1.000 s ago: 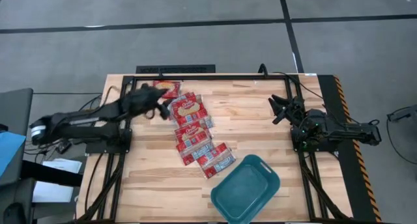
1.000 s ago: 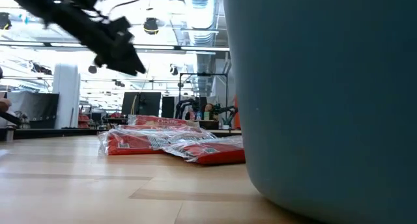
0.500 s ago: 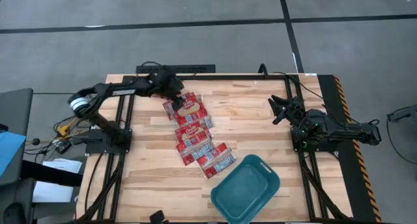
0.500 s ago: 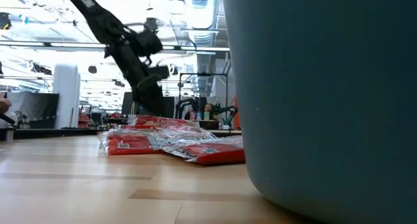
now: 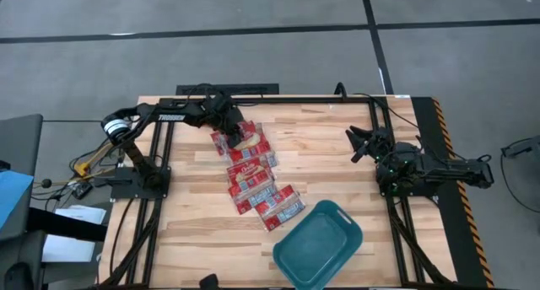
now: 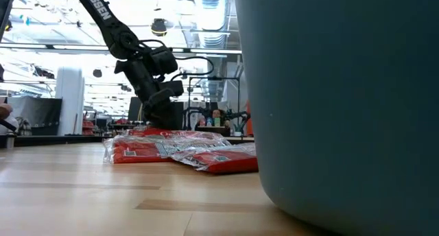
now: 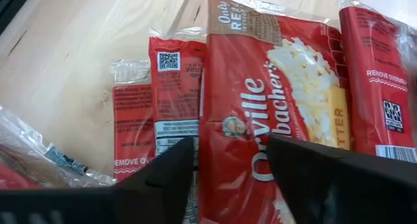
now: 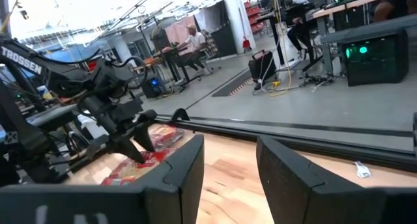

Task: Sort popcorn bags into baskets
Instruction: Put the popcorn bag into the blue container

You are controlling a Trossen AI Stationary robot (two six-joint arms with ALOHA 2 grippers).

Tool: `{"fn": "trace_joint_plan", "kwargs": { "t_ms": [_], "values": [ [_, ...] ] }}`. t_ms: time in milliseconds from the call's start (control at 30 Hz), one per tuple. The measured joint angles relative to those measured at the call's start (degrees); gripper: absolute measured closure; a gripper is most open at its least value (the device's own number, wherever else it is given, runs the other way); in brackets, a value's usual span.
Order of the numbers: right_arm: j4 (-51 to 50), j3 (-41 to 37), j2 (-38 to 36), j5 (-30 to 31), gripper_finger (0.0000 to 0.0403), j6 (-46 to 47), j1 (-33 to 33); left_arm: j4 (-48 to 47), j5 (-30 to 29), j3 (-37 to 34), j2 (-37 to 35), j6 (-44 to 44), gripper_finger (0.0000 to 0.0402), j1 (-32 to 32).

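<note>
Low view: basket (image 6: pixel 336 99) fills the right side, cut off at top, right & bottom edges; its rim and inside don't show, and it hides the table behind it. Popcorn bags (image 6: pixel 180 151) seen edge-on in a heap, so count can't be told there.

High view: bags (image 5: pixel 253 174) overlap in a row; lower ones partly covered, labels too small to read. Left gripper (image 5: pixel 235 131) sits over the top bag; fingers too small to make out there.

Left wrist view: top bag (image 7: pixel 273 120) cut off at bottom by the fingers (image 7: pixel 169 172); label reads only in part.

Right wrist view: people in the room too far to tell much.
</note>
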Motion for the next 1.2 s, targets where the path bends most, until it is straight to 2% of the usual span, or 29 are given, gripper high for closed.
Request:
{"fn": "trace_joint_plan", "kwargs": {
  "t_ms": [167, 200, 433, 700, 1000, 1200],
  "values": [
    [-0.58, 0.00, 0.00, 0.98, 0.0240, 0.06, 0.00, -0.01, -0.52, -0.03, 0.02, 1.03, 0.0373, 0.00],
    [-0.55, 0.00, 0.00, 0.97, 0.0241, 0.07, 0.00, 0.02, -0.83, -0.03, 0.02, 0.26, 0.0385, 0.02],
    [-0.57, 0.00, 0.00, 1.00, 0.0250, 0.09, 0.00, -0.76, -5.62, 0.41, -1.63, -4.15, 0.0398, 0.07],
    [-1.18, 0.00, 0.00, 1.09, 0.0260, 1.12, 0.02, -7.51, -7.87, 6.19, -7.20, -6.13, 0.0400, 0.09],
    [-1.65, 0.04, 0.00, 1.11, 0.0270, 1.12, 0.00, -11.39, -6.46, 9.00, -11.77, -9.24, 0.0400, -2.22],
    [-1.73, 0.04, 0.00, 1.09, 0.0268, 1.58, 0.01, -10.89, 0.97, 9.00, -15.89, -17.62, 0.0401, -5.06]
  ]
}}
